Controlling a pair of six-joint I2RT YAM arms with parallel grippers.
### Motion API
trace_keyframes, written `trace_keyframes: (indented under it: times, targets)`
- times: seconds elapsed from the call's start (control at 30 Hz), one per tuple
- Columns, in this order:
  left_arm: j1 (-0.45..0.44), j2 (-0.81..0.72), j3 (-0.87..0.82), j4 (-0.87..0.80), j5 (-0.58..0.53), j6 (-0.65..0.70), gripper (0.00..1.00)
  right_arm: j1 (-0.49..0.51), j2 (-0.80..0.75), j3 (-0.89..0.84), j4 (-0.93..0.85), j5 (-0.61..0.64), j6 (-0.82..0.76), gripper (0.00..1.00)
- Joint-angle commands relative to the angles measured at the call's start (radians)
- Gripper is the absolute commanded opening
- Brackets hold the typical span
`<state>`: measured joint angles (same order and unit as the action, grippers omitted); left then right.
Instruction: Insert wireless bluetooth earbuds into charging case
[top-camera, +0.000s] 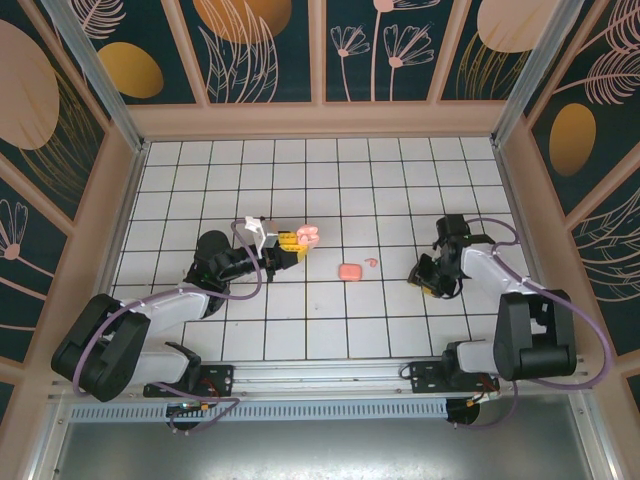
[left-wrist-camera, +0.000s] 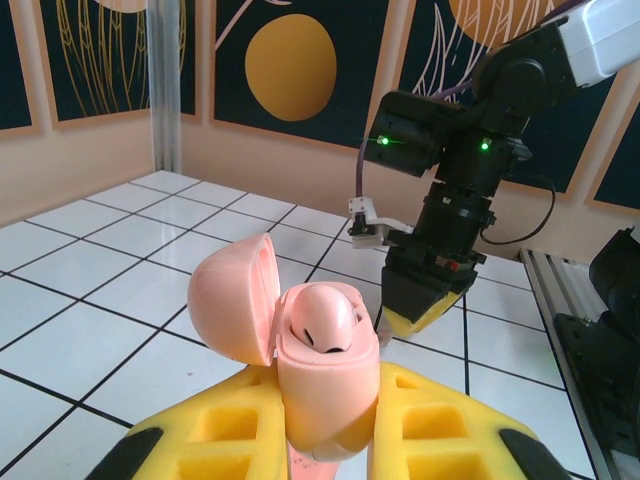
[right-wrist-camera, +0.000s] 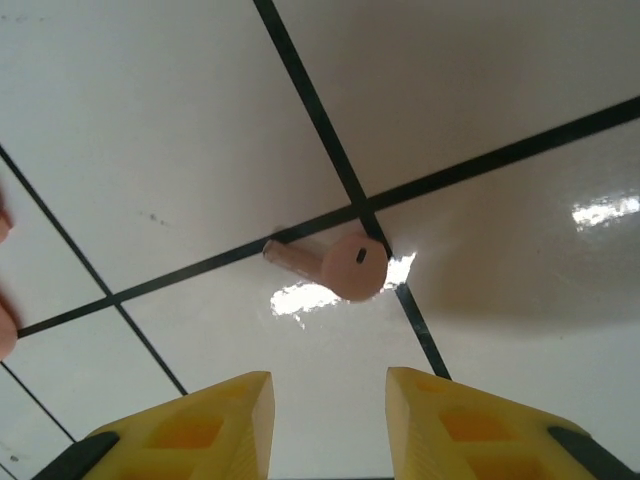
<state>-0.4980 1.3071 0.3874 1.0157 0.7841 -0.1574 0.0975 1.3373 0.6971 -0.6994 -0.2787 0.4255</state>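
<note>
Your left end effector (top-camera: 290, 244) is clamped tight on the pink charging case (left-wrist-camera: 325, 375), with a yellow finger (left-wrist-camera: 230, 430) pressing on each side of its body. In the left wrist view the case stands upright with its lid (left-wrist-camera: 235, 300) flipped open to the left. One earbud (left-wrist-camera: 325, 318) is already sitting inside.

The other earbud (right-wrist-camera: 345, 266) is lying loose on the white tiled worktop (top-camera: 200, 170). In the right wrist view it's right at a crossing of the black grid lines, stem pointing left. Your right end effector (right-wrist-camera: 330, 420) is partly open with nothing in it, and its fingertips are just short of that earbud.

From the top camera the loose earbud sits just beside a pink rounded-rectangular piece (top-camera: 350, 271), between the two end effectors. Can't tell what that piece is.
</note>
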Motion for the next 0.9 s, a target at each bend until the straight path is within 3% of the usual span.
trace_keyframes:
  times: [0.0, 0.87]
  targets:
    - [-0.007, -0.005, 0.024, -0.002, 0.005, 0.022, 0.12, -0.007, 0.028, -0.011, 0.048, 0.018, -0.011, 0.35]
    - [-0.007, -0.008, 0.037, -0.045, -0.001, 0.039, 0.12, -0.012, 0.192, 0.106, 0.101, 0.034, -0.082, 0.34]
